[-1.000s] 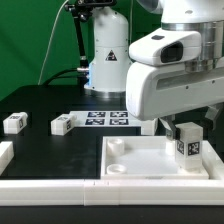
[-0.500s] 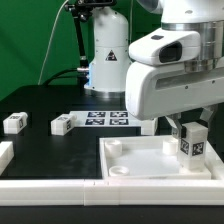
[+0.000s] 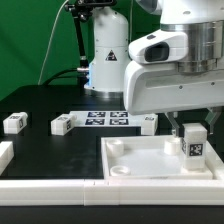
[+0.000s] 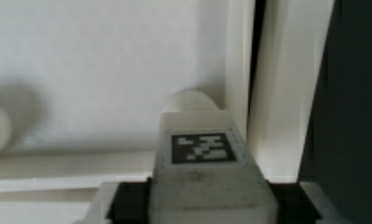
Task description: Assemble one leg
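My gripper (image 3: 192, 130) is shut on a leg (image 3: 194, 144), a small white block with a black-and-white tag, held upright over the right side of the large white square tray (image 3: 140, 165). In the wrist view the leg (image 4: 204, 150) fills the space between my dark fingers (image 4: 133, 198), above the tray's floor near a round corner socket (image 4: 199, 100) and the tray's rim (image 4: 281, 80). Three more legs lie on the black table: one (image 3: 14, 123) at the exterior view's left, one (image 3: 62, 124) beside it, one (image 3: 148, 123) behind the tray.
The marker board (image 3: 105, 119) lies on the table behind the tray. A white rail (image 3: 50, 185) runs along the front edge, and a white piece (image 3: 4, 153) sits at the exterior view's left. The robot base (image 3: 105, 55) stands at the back.
My gripper and the held leg have turned slightly in place over the tray. The other legs have not moved.
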`<state>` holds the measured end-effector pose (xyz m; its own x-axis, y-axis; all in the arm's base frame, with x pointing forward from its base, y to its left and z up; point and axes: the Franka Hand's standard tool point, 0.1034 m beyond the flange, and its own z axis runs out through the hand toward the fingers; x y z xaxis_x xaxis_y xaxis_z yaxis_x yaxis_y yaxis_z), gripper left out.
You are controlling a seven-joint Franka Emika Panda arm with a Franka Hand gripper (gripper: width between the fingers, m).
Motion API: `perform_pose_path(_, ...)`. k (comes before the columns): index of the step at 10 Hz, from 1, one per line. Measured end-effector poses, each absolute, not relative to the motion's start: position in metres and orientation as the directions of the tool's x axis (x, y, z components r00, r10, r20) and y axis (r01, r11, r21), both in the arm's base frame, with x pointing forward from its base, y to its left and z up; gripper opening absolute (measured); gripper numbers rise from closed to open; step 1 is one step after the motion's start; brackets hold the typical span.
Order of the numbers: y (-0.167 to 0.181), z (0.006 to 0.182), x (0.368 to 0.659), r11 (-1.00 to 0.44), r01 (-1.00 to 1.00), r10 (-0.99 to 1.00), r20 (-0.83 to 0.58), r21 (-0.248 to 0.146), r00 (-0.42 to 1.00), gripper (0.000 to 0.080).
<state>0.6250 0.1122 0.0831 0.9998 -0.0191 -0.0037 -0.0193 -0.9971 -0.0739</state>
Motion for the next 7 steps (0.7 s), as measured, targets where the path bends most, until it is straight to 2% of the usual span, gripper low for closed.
perform_pose_path(3, 0.1207, 0.0831, 0.6277, -0.944, -0.317, -0.319, 0.0, -0.092, 0.948, 0.0291)
perform_pose_path(6, 0.1227, 0.0828, 0.6276, -0.851, -0.52, -0.521, -0.01, -0.078, 0.854, 0.0291)
perform_pose_path(7, 0.1234, 0.0826, 0.6274, -0.769, -0.635, -0.635, -0.022, -0.077, 0.772, 0.0291)
